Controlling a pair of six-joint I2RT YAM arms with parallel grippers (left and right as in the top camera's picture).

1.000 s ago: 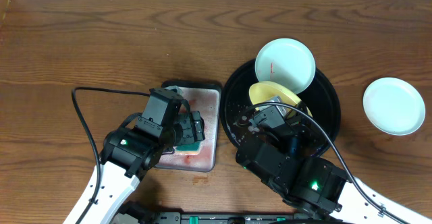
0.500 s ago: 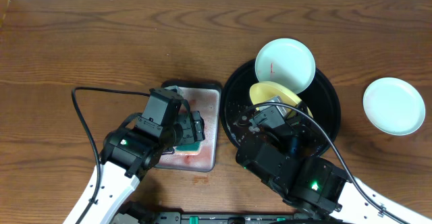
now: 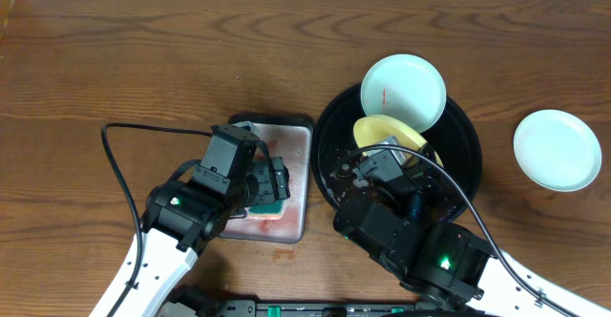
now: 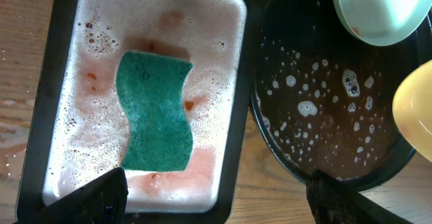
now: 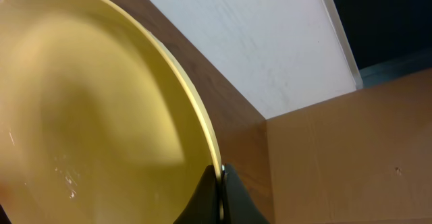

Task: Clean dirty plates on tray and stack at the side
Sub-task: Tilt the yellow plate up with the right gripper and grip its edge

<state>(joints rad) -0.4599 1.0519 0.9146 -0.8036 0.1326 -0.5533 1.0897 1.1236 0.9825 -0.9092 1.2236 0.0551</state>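
Plates lie in three places. The yellow plate (image 3: 380, 129) is over the middle of the tray (image 3: 470, 169), tilted. Our right hand (image 5: 220, 183) is pinching its rim, the dark fingers (image 5: 236, 207) pressed together on either side of the thin edge. In the right wrist view its hollow face looks wet, with a few droplets low on the left. We cannot tell whether its lower edge touches the tray.

Just beyond it, the smeared mint plate (image 3: 403, 90) rests at the far side of the tray and overlaps the raised rim. A red streak shows on its inner face from overhead, and red marks show near its edge in the left wrist view. The second mint plate (image 3: 557, 150) sits alone on the worktop (image 3: 143, 59), to the right of the tray and apart from it.

Brownish water dotted with white bubbles covers the tray floor. The pan (image 3: 298, 155) stands just left of the tray, rim beside rim. It holds pinkish foam, and a green wavy-edged sponge (image 4: 154, 113) lies flat in the middle of it.

Our left hand (image 4: 216, 183) hangs over the pan, spread wide and gripping nothing. Its two fingertips show at the lower corners of the left wrist view, one above the pan's left side and the other above the near rim of the tray.
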